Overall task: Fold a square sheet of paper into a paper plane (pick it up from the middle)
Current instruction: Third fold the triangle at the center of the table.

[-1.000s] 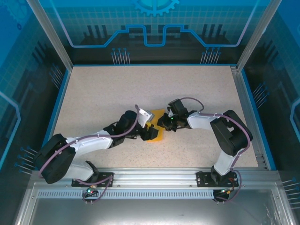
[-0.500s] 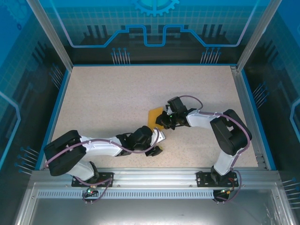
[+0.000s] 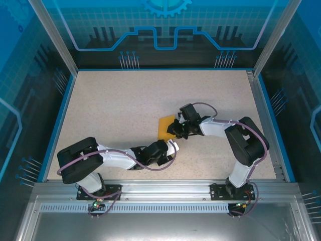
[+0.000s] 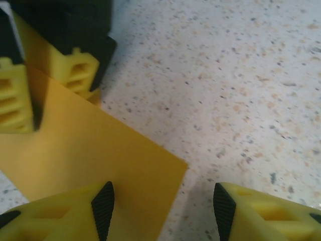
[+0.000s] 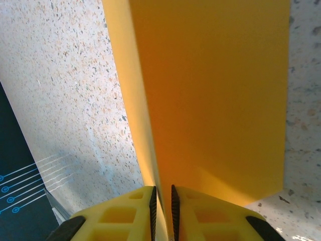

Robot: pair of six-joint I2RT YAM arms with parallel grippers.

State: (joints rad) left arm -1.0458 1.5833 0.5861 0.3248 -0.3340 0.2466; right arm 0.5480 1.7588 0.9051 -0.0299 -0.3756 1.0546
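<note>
The orange sheet of paper (image 3: 165, 125) lies folded in layers near the table's middle, one square corner (image 4: 175, 168) pointing toward my left gripper. My right gripper (image 3: 176, 132) is shut on its folded edge, the pads (image 5: 153, 206) pinching the layers of the paper (image 5: 215, 100) together. In the left wrist view the right gripper's yellow fingers (image 4: 75, 70) sit at the sheet's far side. My left gripper (image 4: 161, 213) stands open at the paper (image 4: 90, 155), its left finger over the near edge and the paper's corner and some bare table between the jaws. From above, the left gripper (image 3: 172, 146) sits just below the sheet.
The speckled table (image 3: 115, 105) is bounded by a blue rim (image 3: 60, 120) and metal frame posts (image 3: 52, 35). An aluminium rail (image 3: 165, 191) runs along the near edge. The left arm (image 3: 115, 159) lies low across the front left.
My left arm has lowered and turned its gripper, now just below the sheet. The right gripper keeps hold and has barely moved.
</note>
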